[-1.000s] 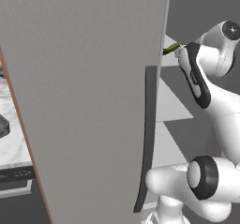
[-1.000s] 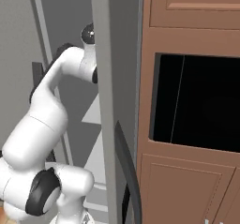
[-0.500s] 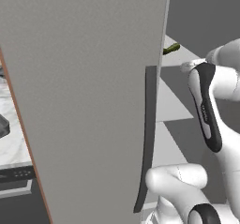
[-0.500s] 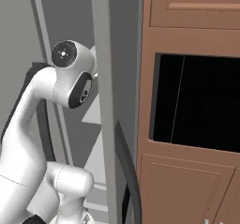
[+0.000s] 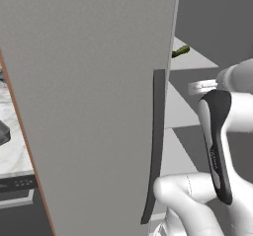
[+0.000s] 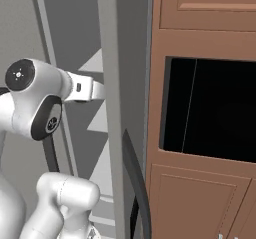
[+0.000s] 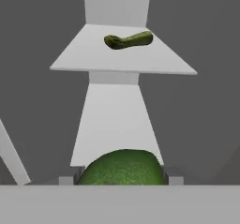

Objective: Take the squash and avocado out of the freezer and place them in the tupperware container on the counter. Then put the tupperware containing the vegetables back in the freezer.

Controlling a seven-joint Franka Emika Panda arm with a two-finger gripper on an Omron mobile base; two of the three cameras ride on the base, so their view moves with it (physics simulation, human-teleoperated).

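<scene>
Hand view, freezer point(image 7: 117, 7): open, pale shelves ahead.
Squash point(image 7: 129, 40): on the upper shelf at 12 o'clock, long axis crosswise.
Avocado point(image 7: 123, 168): at 6 o'clock, between the fingertips.
Gripper point(image 7: 121, 176): jaws part-wide, apparently closed on the avocado.
Tupperware container point(image 5: 4, 131): at 9 o'clock on the counter point(image 5: 12, 153) in the left base view.

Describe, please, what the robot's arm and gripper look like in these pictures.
The arm is glossy white with rounded, bulbous segments. A round black joint cap with a small centre mark sits above a dark grey joint band. In the left base view a long dark strip runs down one white link. No loose cables show. The gripper shows two small grey finger tips.
</scene>
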